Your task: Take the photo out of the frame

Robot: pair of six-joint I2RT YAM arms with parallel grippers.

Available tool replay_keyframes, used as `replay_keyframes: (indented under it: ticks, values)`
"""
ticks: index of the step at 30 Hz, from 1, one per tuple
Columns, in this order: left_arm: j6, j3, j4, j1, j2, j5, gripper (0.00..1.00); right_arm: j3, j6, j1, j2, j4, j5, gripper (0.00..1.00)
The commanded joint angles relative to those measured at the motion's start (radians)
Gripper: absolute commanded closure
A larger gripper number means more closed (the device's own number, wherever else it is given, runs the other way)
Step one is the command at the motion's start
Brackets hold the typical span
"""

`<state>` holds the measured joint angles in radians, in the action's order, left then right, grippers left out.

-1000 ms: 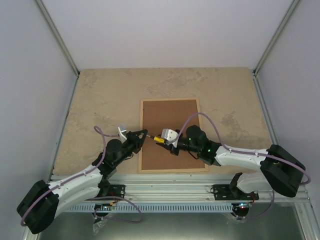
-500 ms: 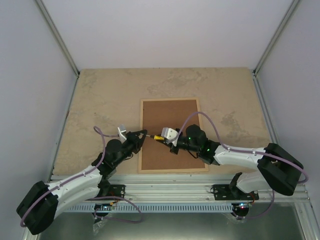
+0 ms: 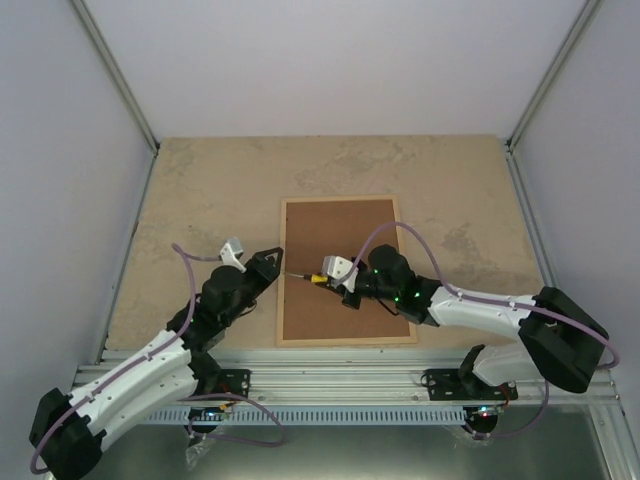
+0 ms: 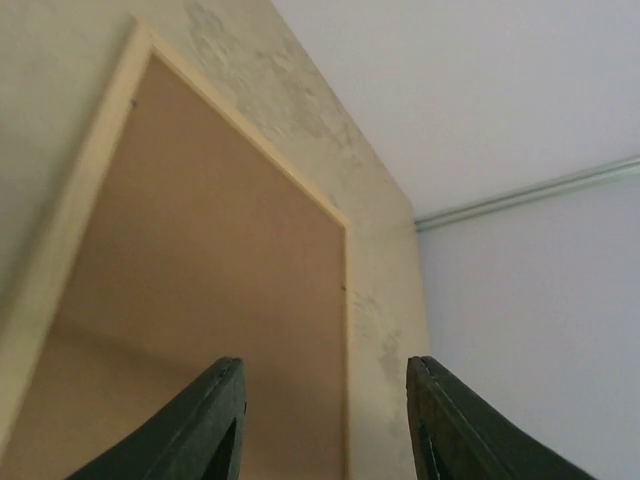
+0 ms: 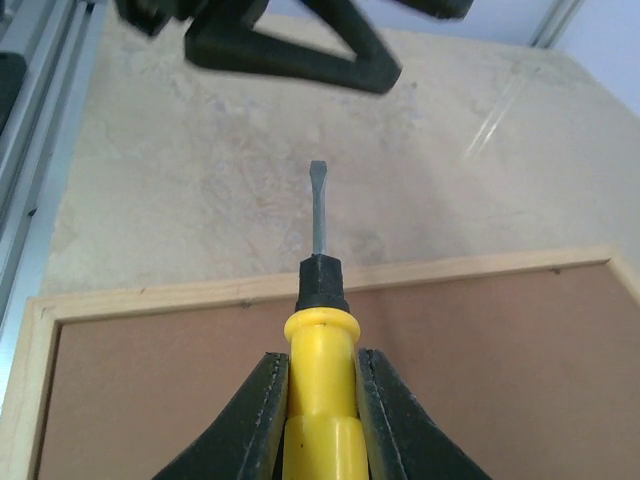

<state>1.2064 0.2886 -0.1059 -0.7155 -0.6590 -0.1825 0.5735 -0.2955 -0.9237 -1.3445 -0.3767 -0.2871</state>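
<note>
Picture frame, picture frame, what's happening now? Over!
Left pincer open, empty. Right pincer shut on yellow-handled flat screwdriver. Pale wooden rectangular frame face down; brown backing board covers it, photo unseen.

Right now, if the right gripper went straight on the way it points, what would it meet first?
Probably the left gripper: the screwdriver clamped in the right gripper aims straight at it, though depth is unclear.

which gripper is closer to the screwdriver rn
Right. The right gripper is shut on the yellow handle of the screwdriver; the left gripper stands open, clear of it, just past the blade tip by the left rail of the frame.
</note>
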Motion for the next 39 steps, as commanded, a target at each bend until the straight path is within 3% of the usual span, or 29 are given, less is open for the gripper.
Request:
replay_keyframes:
  ticks: [1,8,23,39]
  values:
    - [-0.201,0.056,0.261,0.026,-0.009,-0.108,0.52,0.036,-0.025,0.010,-0.024,0.109,-0.052,1.00]
    - [-0.267,-0.014,0.250,0.148,-0.064,0.050,0.52,0.089,-0.023,0.049,-0.120,0.208,-0.179,0.99]
    - [-0.233,-0.132,0.008,0.154,-0.295,0.268,0.56,0.174,-0.037,0.071,-0.301,0.289,-0.250,0.99]
    - [-0.235,-0.156,-0.035,0.153,-0.340,0.274,0.67,0.227,-0.027,0.076,-0.400,0.286,-0.263,1.00]
